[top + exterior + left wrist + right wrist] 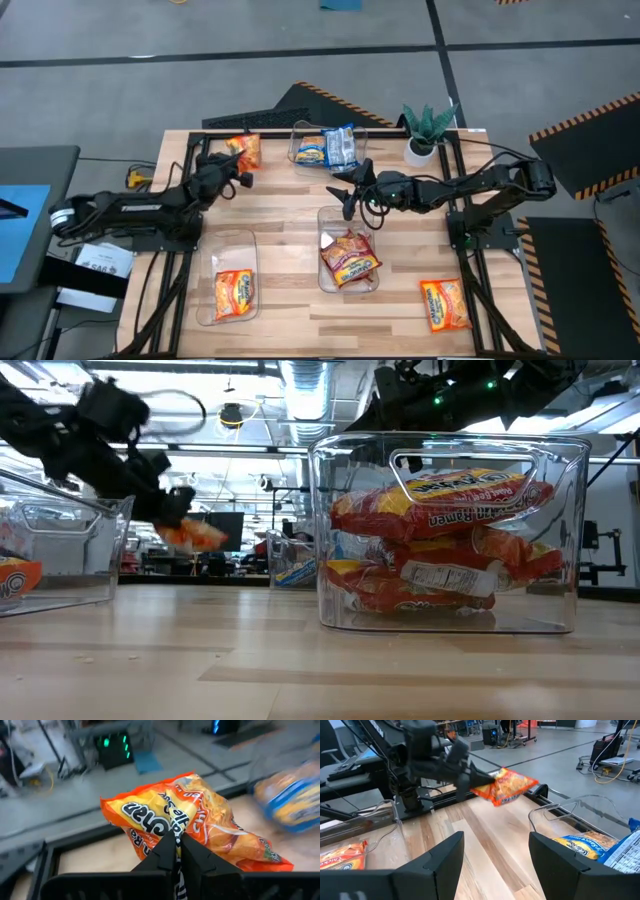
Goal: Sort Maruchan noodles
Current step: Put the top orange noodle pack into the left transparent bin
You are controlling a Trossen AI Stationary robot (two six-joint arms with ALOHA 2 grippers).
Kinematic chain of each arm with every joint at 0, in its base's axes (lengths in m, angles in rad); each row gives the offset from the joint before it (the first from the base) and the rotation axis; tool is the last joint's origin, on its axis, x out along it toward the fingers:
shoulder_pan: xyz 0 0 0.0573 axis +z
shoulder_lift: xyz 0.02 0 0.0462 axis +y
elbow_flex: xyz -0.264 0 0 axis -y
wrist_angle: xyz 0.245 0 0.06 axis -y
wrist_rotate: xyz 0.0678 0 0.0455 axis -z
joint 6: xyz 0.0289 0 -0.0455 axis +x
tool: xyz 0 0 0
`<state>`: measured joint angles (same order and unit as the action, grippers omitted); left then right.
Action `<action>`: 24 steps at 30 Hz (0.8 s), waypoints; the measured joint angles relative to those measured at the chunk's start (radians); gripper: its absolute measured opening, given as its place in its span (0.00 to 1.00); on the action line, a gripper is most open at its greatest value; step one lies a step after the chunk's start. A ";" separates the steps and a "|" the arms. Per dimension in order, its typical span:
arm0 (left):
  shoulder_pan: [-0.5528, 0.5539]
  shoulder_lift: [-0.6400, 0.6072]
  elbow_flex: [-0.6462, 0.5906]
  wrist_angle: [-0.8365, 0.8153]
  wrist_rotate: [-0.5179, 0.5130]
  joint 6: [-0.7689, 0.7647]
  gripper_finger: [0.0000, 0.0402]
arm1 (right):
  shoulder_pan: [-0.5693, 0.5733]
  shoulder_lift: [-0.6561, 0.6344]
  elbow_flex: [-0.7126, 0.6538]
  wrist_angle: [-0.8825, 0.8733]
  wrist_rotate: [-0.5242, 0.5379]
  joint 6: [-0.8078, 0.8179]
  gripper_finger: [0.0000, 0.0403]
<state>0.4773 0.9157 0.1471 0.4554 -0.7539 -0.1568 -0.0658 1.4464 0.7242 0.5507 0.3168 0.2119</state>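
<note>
A: Nearest the low camera stands the clear plastic bin of red-brown crinkly ramen packets [440,540], in the middle of the wooden slatted table [290,260]; but the coming move turns on the far-left corner; what is the left gripper [238,160] doing there?

B: It is pinched tight on the edge of an orange crinkly plastic noodle packet [192,822]; in the low view the packet hangs clear of the wood, out ahead of the fingertips.

A: And where should that packet go?

B: Judging by colour, into the clear plastic bin on the near-left of the table [225,280], which holds a matching orange packet [233,294]; that bin lies back toward the front edge from the gripper, so the arm would have to draw the packet in; the left arm is plainly the nearer one.

A: The right side?

B: The right gripper [350,190] hovers near the table's middle with its fingers spread wide and nothing between them, just beside the far clear bin of blue-printed packets [328,147]; one more orange flat packet [444,305] lies loose on the wood at the near-right corner, nearer to the right arm.
</note>
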 joint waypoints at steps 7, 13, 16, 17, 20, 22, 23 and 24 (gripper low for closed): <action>-0.231 -0.237 0.060 -0.084 0.065 0.125 0.00 | 0.000 0.000 0.000 0.001 0.000 0.000 0.62; -0.500 -0.329 0.224 -0.315 0.322 0.162 0.00 | 0.000 0.000 0.000 0.000 0.000 0.000 0.62; -0.641 -0.334 0.296 -0.404 0.484 0.169 0.00 | 0.000 0.000 0.000 -0.001 -0.001 0.000 0.62; -0.689 -0.334 0.313 -0.428 0.534 0.173 0.00 | 0.000 0.000 0.000 -0.002 -0.001 0.000 0.62; -0.830 -0.334 0.342 -0.466 0.674 0.186 0.00 | 0.000 0.000 0.000 -0.009 -0.001 0.000 0.62; -0.916 -0.334 0.344 -0.479 0.762 0.176 0.00 | 0.000 0.000 0.000 -0.014 -0.001 0.000 0.62; -0.955 -0.333 0.344 -0.491 0.800 0.166 0.00 | 0.000 0.000 0.000 -0.017 -0.001 0.000 0.62; -0.991 -0.333 0.344 -0.506 0.824 0.158 0.00 | 0.000 0.000 0.000 -0.020 -0.001 0.000 0.62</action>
<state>-0.5139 0.5823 0.4915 -0.0508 0.0700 0.0013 -0.0658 1.4464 0.7242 0.5308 0.3161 0.2115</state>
